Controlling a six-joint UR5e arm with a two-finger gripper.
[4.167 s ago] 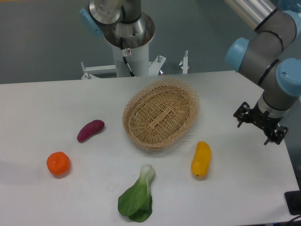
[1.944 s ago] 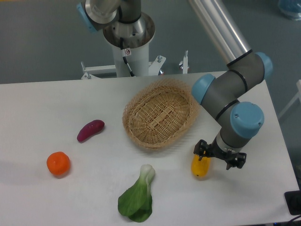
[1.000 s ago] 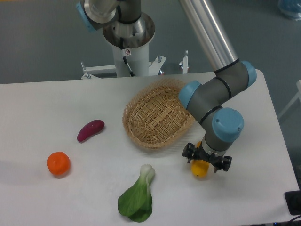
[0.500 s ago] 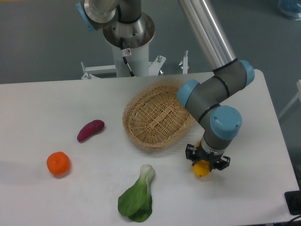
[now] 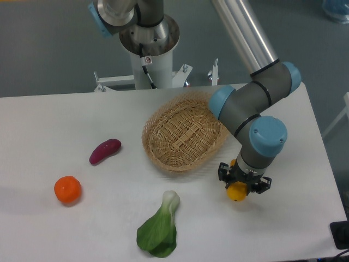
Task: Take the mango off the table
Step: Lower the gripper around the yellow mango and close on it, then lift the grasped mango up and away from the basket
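The mango (image 5: 236, 192) is yellow-orange, and only its lower end shows under the arm's wrist, just right of the basket's front edge on the white table (image 5: 65, 125). My gripper (image 5: 243, 184) points straight down over it. Its black fingers (image 5: 223, 172) sit close against both sides of the fruit, shut on it. The rest of the mango is hidden by the gripper and wrist. I cannot tell whether the mango still touches the table.
A wicker basket (image 5: 185, 134) stands just left of the gripper. A bok choy (image 5: 158, 228) lies at the front, a purple sweet potato (image 5: 104, 150) and a round orange fruit (image 5: 67, 189) lie to the left. The arm's base column (image 5: 147, 43) stands at the back.
The gripper came in from the right edge, lowered over the mango and closed its fingers on it. In the last half second it shifted slightly right and up with the mango.
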